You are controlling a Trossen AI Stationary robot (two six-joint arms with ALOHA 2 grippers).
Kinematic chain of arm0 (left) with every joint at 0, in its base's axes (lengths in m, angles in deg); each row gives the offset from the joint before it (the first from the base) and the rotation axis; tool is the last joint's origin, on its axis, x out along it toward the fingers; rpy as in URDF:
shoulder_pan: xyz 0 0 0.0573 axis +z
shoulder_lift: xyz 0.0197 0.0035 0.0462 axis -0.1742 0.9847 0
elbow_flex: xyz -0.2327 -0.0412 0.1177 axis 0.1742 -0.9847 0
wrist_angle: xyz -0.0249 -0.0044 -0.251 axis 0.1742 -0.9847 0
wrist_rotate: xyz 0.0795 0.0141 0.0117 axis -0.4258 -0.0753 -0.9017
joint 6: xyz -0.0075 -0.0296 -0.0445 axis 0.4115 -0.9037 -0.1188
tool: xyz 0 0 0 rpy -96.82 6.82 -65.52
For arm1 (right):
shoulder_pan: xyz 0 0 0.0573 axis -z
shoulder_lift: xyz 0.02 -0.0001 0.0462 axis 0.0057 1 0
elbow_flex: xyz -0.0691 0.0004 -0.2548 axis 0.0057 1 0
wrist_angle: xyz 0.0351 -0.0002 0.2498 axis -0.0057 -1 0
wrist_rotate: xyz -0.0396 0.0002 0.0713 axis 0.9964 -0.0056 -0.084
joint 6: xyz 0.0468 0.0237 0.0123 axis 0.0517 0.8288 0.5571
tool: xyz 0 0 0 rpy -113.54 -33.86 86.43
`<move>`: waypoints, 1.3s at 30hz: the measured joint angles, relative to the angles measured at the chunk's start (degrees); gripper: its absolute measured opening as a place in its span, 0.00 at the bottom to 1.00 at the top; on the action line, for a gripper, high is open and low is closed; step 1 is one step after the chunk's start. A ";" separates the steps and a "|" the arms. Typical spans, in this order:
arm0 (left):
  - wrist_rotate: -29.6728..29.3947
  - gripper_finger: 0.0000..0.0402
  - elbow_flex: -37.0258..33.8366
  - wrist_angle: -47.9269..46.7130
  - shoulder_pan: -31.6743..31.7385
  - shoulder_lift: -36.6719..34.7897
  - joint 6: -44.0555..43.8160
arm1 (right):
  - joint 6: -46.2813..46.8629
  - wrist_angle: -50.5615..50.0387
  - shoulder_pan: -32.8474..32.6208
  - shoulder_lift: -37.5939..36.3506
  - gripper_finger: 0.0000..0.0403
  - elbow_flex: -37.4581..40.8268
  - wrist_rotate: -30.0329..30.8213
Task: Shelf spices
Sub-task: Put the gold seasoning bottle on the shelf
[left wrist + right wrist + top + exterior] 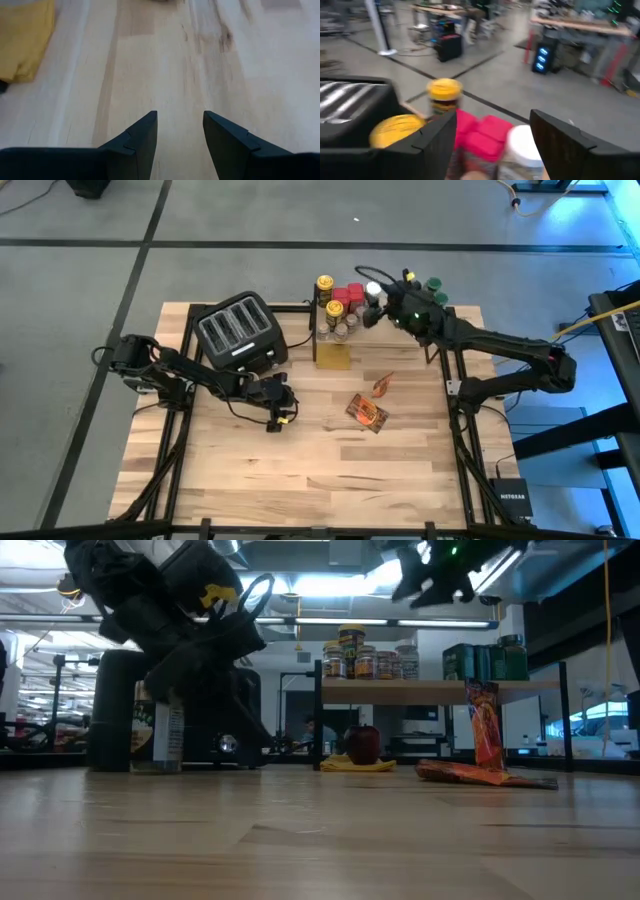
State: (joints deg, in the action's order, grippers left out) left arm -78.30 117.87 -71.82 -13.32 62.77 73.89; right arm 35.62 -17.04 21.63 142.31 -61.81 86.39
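- The spices (pixel 345 308) stand packed close on the shelf (pixel 318 330), at the far side of the table (pixel 300 470).
- The jars look hard, smooth and a bit slippery. Best to grab one by its sides, under the lid.
- One foil packet lies flat on the table, another stands upright. They look light and floppy.
- The right gripper (pixel 372 292) hangs over the jars, open, holding nothing.
- The left gripper (pixel 283 412) waits low near the toaster (pixel 240 332), half open and empty.

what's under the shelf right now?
Low view shows a red apple resting on a yellow cloth under the shelf. From above the plank hides the apple; only the cloth's front part shows. Anything farther back can't be seen.
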 joint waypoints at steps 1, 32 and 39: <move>0.00 0.38 0.64 -0.23 -0.04 -0.24 -0.59 | -0.78 0.00 -1.51 -0.76 0.64 0.00 -0.01; -21.15 0.38 3.99 -57.25 -0.37 -34.56 -19.45 | 1.98 0.47 -39.97 10.61 0.64 0.04 2.93; -17.85 0.38 2.35 -51.04 -1.64 -33.97 -19.23 | 3.81 0.98 -41.92 14.21 0.64 0.04 5.02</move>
State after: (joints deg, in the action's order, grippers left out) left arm -96.16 120.22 -122.85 -14.96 28.80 54.66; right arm 39.42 -16.05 -20.29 156.52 -61.76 91.41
